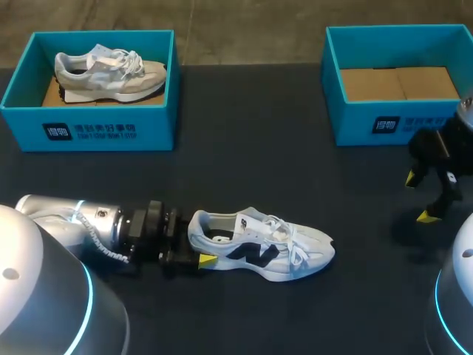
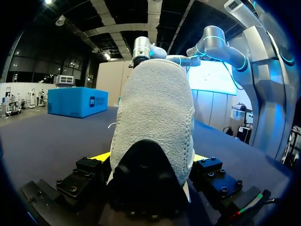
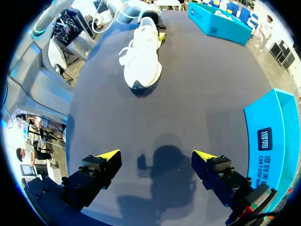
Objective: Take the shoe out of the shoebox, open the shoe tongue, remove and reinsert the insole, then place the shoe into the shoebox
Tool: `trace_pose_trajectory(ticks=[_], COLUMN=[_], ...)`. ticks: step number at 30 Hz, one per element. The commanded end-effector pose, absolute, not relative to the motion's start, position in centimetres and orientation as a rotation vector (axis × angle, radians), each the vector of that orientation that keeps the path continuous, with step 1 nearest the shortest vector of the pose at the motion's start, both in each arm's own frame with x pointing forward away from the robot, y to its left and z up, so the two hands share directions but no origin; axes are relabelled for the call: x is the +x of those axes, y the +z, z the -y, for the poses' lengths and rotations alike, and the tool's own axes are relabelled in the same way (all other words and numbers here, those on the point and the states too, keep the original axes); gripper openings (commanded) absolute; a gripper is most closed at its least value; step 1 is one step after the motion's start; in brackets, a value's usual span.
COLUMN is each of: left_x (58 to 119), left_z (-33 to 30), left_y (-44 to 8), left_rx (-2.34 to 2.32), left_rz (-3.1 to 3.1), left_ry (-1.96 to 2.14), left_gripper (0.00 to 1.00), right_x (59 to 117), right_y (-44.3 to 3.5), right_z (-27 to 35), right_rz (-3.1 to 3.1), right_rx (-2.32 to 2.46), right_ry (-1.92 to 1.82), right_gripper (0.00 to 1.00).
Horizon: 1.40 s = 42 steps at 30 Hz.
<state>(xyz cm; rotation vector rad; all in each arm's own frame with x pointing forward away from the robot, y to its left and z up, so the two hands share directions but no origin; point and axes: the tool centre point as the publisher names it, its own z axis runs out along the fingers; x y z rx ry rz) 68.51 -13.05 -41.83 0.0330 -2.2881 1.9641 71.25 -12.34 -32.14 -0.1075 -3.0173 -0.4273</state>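
sneaker (image 1: pixel 262 248), white, dark side mark, laces in a loose bundle over the tongue: is sitting upright on its sole on the tabletop (image 1: pixel 259 170), outside both boxes, toe pointing toward my right side, heel toward my left arm.

left hand (image 1: pixel 196 250): is clamping the heel, one yellow-tipped finger pressing each side.

right hand (image 1: pixel 417 197): is hovering over bare tabletop just beside the empty shoebox (image 1: pixel 384 122), fingers standing wide apart, carrying nothing.

second shoebox (image 1: pixel 96 129): is holding a grey sneaker (image 1: pixel 111 74); well apart from the work.

handling, as judged: item is likely weighing little; upper is looking soft and yielding, heel and sole stiffer. the nubbly heel fabric is probably giving good friction, so the present heel hold is suiting for steadying. collar is likely collapsing under a hard squeeze. the tongue is calling for a pinch at its top edge, above the laces, by the free hand. insole is not showing clearly inside the opening; probably thin and floppy, best pinched at its heel end.
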Motion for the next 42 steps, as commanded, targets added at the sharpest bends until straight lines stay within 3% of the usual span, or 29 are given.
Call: trace_pose_trajectory(ticks=[1, 10, 11, 12, 38, 39, 40, 41, 42], left_x=[68.3, 68.1, 68.1, 68.1, 68.7, 68.7, 68.8, 68.8, 68.8], left_z=[13.2, 12.6, 12.5, 12.5, 13.6, 13.6, 13.5, 13.4, 13.4], left_y=[-42.2, -42.5, -42.5, -42.6, -42.6, -42.6, -42.6, -42.6, -42.6], left_rx=[0.020, -0.008, -0.009, -0.010, -0.013, -0.012, -0.011, -0.010, -0.011], left_rz=[2.286, 2.283, 2.281, 2.279, 2.269, 2.269, 2.270, 2.270, 2.270], left_ry=[1.962, 1.962, 1.961, 1.961, 1.967, 1.968, 1.969, 1.970, 1.972], left_gripper=[0.00, 0.00, 0.37, 1.00, 1.00, 0.74, 0.23, 0.00, 0.00], right_x=[71.2, 71.2, 71.2, 71.2, 71.2, 71.2, 71.2, 71.2, 71.2], right_y=[-32.2, -32.2, -32.2, -32.2, -32.2, -32.2, -32.2, -32.2, -32.2], right_z=[12.3, 12.3, 12.3, 12.3, 12.3, 12.3, 12.3, 12.3, 12.3], right_rz=[3.019, 3.019, 3.019, 3.019, 3.019, 3.019, 3.019, 3.019, 3.019], right_rx=[-0.109, -0.109, -0.109, -0.109, -0.109, -0.109, -0.109, -0.109, -0.109], right_ry=[-0.423, -0.423, -0.423, -0.423, -0.423, -0.423, -0.423, -0.423, -0.423], right_gripper=[1.00, 1.00, 1.00, 1.00, 1.00, 1.00, 1.00, 1.00, 1.00])
